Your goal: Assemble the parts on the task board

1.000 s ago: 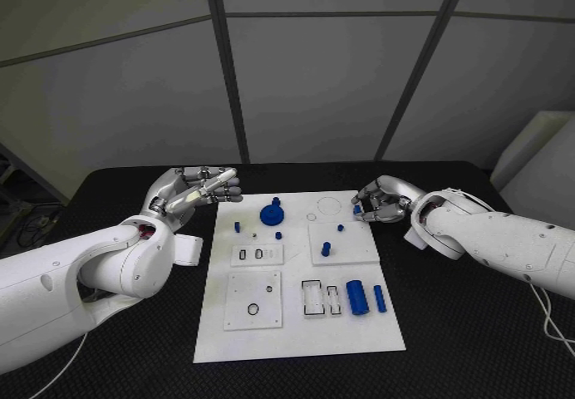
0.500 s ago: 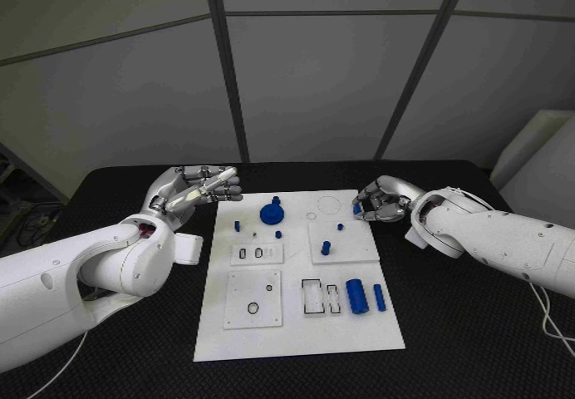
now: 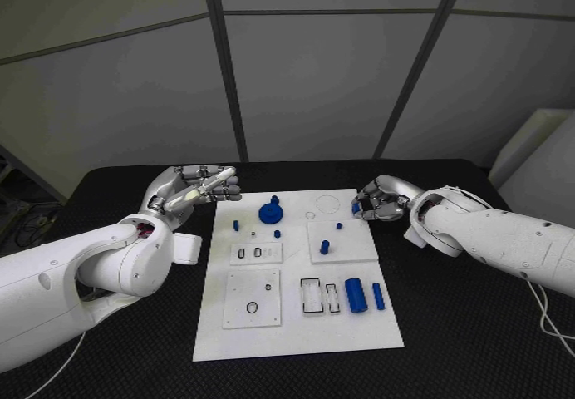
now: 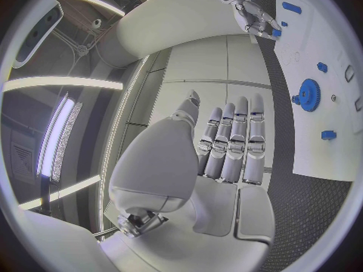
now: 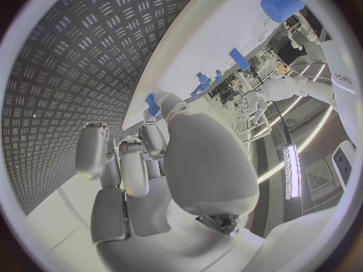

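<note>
The right hand (image 3: 380,202) sits at the far right corner of the task board (image 3: 300,341), its fingers (image 5: 155,106) curled around a small blue part (image 3: 357,204), which looks pinched at their tips; the nearest open spot, a faint ring outline (image 3: 327,203), lies just inward of those fingers, toward the gear (image 3: 272,215); the part's long axis cannot be judged. The left hand (image 3: 192,190) hovers off the board's far left edge above the counter (image 3: 467,349), fingers (image 4: 236,142) straight, held together, grasping nothing; the gear lies just inward of them. For the placing, the right hand is clearly nearer.
</note>
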Available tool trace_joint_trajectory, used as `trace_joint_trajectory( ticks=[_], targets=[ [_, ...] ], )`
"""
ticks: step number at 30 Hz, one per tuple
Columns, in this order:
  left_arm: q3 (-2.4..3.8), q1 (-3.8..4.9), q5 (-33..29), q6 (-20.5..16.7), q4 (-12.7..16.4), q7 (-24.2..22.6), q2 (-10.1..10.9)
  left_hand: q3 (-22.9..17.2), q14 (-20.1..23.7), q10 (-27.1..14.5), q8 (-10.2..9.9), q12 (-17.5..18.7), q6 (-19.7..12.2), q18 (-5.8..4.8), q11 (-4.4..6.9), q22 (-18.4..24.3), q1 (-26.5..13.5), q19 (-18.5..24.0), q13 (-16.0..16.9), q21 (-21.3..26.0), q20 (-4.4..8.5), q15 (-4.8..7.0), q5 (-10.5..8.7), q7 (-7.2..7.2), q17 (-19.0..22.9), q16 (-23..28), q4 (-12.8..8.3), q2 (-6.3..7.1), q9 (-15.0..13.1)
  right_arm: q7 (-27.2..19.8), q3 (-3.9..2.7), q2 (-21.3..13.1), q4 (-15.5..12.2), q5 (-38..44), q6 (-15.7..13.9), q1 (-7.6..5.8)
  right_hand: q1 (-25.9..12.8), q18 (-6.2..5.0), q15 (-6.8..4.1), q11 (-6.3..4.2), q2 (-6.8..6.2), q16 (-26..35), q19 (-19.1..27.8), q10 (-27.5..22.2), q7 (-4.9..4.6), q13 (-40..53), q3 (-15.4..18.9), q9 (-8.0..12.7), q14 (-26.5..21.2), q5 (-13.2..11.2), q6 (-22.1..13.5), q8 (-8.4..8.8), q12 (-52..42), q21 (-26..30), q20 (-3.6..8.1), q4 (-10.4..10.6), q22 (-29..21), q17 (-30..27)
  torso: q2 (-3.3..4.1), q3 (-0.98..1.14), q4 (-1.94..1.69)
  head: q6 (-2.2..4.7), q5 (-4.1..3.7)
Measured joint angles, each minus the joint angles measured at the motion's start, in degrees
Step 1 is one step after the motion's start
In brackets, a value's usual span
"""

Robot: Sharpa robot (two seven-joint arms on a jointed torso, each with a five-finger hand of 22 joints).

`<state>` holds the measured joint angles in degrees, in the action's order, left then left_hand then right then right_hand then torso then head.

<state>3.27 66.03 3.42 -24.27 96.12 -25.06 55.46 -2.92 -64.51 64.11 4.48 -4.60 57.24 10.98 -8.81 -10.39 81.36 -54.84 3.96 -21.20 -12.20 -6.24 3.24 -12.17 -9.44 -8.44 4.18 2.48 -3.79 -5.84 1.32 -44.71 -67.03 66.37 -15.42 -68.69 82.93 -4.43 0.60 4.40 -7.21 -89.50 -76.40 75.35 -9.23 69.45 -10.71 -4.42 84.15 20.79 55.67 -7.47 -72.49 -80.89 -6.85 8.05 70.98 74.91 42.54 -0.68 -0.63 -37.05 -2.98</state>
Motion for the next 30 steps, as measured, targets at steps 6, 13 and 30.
trace_joint_trajectory(
  ticks=[6,13,30],
  targets=[
    [0.0,0.0,0.0,0.0,0.0,0.0,0.0,0.0,0.0,0.0,0.0,0.0,0.0,0.0,0.0,0.0,0.0,0.0,0.0,0.0,0.0,0.0,0.0,0.0,0.0,0.0,0.0,0.0,0.0,0.0,0.0,0.0,0.0,0.1,0.0,0.0,0.0,0.0,0.0,-0.21,0.0,0.0,0.0,0.2,0.0,0.0,0.0,0.0,0.0,0.0,0.0,0.0,0.0,0.0,0.0,0.0,0.0,0.0,0.0,0.0,0.0,-0.04,-0.08],
    [0.0,0.0,0.0,0.0,0.0,0.1,0.0,0.0,0.0,0.0,0.0,0.0,0.0,0.0,0.0,0.0,0.0,0.0,0.0,0.0,0.0,0.0,0.0,0.0,0.0,0.0,0.0,0.0,0.0,0.2,0.0,0.1,-0.1,0.1,0.0,0.0,0.0,0.0,0.0,-0.21,0.0,0.0,-0.2,0.2,0.14,0.1,0.0,0.0,0.0,-0.3,0.7,0.0,-0.2,0.0,0.2,0.0,0.2,0.0,0.01,0.0,0.0,-0.15,-0.12],
    [0.0,0.0,0.0,0.0,0.0,0.2,0.0,0.0,0.0,0.0,0.0,0.0,0.0,0.0,0.0,0.0,0.0,0.0,0.0,0.0,0.0,0.0,0.0,0.0,0.0,0.0,0.0,0.0,0.0,0.2,0.01,0.2,-0.5,0.1,-1.0,-0.01,0.8,0.0,-1.87,-2.08,2.97,-0.2,-1.4,2.1,1.61,1.6,-1.9,-0.9,-0.2,-2.8,5.3,-3.66,-1.4,-0.5,1.69,-0.8,1.3,0.0,0.0,0.0,-0.06,-0.32,-0.13]
  ],
)
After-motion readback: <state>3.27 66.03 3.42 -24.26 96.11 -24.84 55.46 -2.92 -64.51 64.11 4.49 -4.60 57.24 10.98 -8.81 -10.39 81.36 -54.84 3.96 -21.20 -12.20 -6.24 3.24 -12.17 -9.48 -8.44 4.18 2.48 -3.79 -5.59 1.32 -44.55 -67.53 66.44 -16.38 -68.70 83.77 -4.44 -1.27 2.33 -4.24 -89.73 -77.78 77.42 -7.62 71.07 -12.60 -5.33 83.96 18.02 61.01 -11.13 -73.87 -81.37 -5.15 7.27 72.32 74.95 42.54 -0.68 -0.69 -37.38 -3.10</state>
